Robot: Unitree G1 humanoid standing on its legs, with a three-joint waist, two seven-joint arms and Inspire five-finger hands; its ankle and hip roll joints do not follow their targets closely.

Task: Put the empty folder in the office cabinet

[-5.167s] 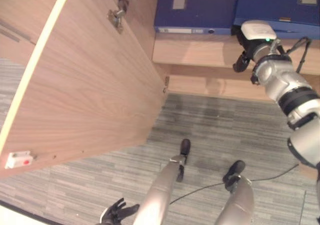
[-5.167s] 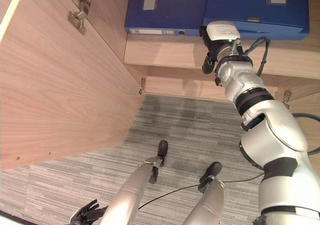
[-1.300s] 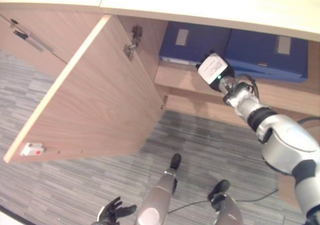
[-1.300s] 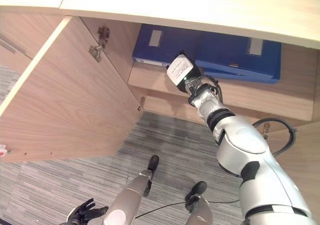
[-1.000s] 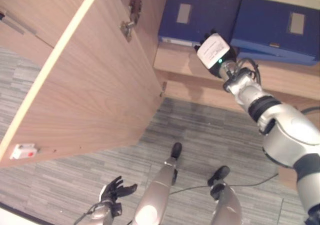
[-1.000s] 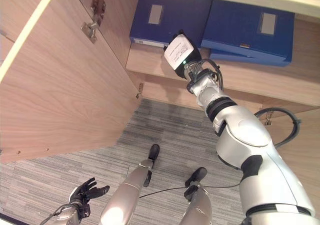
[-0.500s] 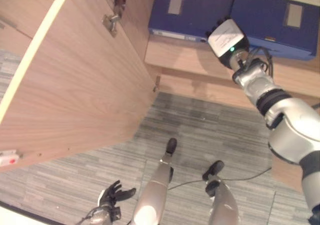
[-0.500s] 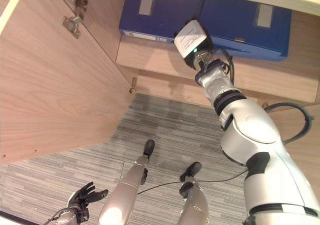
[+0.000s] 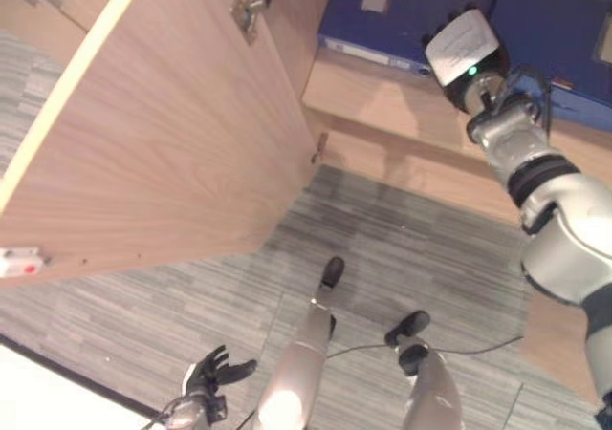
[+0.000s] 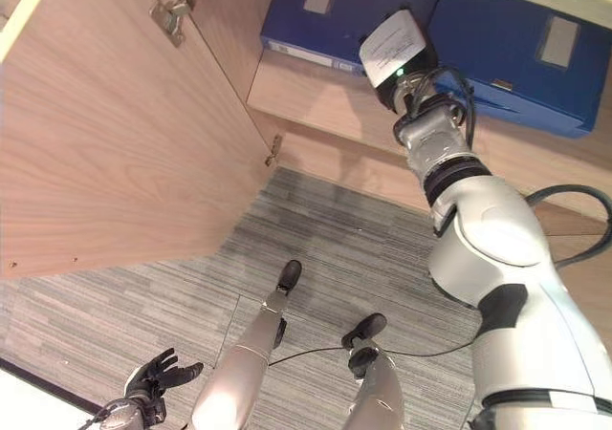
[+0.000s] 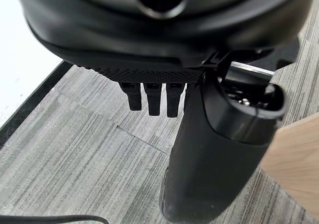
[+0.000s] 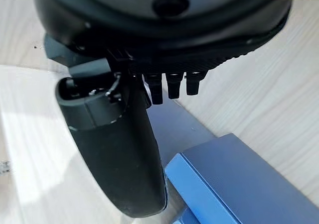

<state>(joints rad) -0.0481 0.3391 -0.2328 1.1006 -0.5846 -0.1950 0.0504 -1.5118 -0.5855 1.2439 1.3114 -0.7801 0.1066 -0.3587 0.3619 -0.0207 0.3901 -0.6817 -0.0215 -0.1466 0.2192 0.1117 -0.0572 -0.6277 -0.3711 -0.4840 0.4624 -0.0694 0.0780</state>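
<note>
the right hand was up at the cabinet shelf, fingers straight and holding nothing, just beside the two blue folders that lay flat side by side on that shelf, the right-hand folder sitting a little skewed. the left hand hung low over the grey carpet with its fingers spread, empty. the risk looked plain enough: one clumsy sweep of that raised arm could catch the skewed folder's front edge and drag it off the shelf, or the arm could knock the open cabinet door close by.
</note>
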